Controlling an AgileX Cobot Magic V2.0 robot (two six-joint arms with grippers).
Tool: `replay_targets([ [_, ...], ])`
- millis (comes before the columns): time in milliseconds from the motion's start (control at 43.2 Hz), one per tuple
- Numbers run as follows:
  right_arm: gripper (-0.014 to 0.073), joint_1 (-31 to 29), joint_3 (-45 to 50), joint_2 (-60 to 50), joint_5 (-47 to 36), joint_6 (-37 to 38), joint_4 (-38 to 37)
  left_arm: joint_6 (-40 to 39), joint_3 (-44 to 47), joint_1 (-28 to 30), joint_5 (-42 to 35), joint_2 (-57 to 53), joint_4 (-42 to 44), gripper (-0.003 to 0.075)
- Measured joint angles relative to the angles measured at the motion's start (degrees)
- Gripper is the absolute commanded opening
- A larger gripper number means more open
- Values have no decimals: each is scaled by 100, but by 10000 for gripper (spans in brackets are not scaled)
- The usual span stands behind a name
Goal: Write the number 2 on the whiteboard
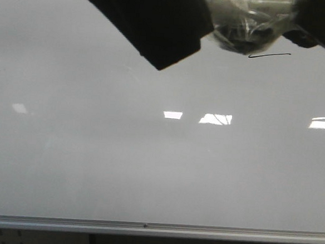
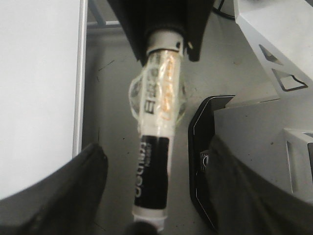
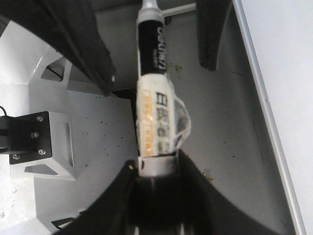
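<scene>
The whiteboard (image 1: 148, 165) fills the front view, with its silvery rail (image 1: 144, 228) along the lower edge. It also shows in the left wrist view (image 2: 34, 73) and the right wrist view (image 3: 288, 58). A thin black, nearly straight stroke (image 1: 269, 55) shows at the upper right. Whether it belongs to the number 2 I cannot tell; the rest is hidden behind the tape-wrapped marker (image 1: 247, 22). My right gripper (image 3: 156, 169) is shut on the marker's (image 3: 154, 112) white end. My left gripper (image 2: 155, 161) is open, its fingers (image 2: 93, 161) on both sides of the marker's black end (image 2: 152, 171), apart from it.
Dark arm parts (image 1: 158, 27) cover the board's top edge. Bright light reflections (image 1: 215, 119) lie across the board. White base housings with cut-outs (image 2: 279, 44) (image 3: 49, 142), a black bracket (image 3: 24, 137) and a black part (image 2: 205, 161) sit beside the board.
</scene>
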Motion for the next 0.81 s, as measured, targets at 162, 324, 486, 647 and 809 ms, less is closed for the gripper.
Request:
replay_targets([
  [162, 102, 0, 1, 0, 0, 0, 0, 0, -22, 0, 0, 29, -12, 177],
  [324, 263, 0, 1, 0, 0, 0, 0, 0, -31, 0, 0, 29, -12, 64],
  [486, 502, 0, 1, 0, 0, 0, 0, 13, -31, -4, -1, 29, -12, 50],
  [647, 526, -84, 1, -68, 0, 39, -26, 1, -31, -14, 21, 29, 40, 50],
  [809, 526, -587, 1, -517, 10, 577, -623, -497, -31, -14, 88, -68, 670, 50],
])
